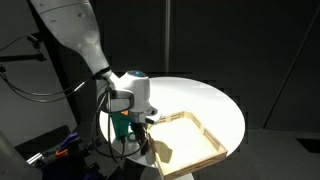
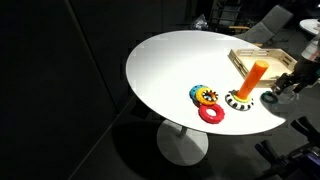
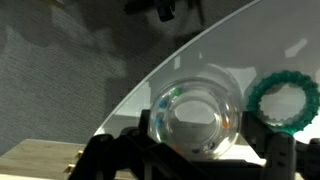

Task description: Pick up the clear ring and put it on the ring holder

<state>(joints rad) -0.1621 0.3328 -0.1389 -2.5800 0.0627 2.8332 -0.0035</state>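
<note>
- gripper (image 3: pixel 198 138): its dark fingers (image 3: pixel 105 155) stand wide, one on each side of the clear ring; the blurred picture does not show whether they touch it.
- clear ring (image 3: pixel 195 115): a thick, glassy round band with bright glints, lying between the fingers near the curved edge of the desk (image 3: pixel 250 50).
- green ring (image 3: pixel 285 100): knobbly-edged, just beside the clear ring on the smooth white desk top.
- ring holder (image 2: pixel 257 75): a tapered orange peg on a round base, in front of the shallow pale wooden tray (image 2: pixel 250 55).
- red ring (image 2: pixel 212 113): flat on the desk, touching a yellow and black ring (image 2: pixel 204 95).
</note>
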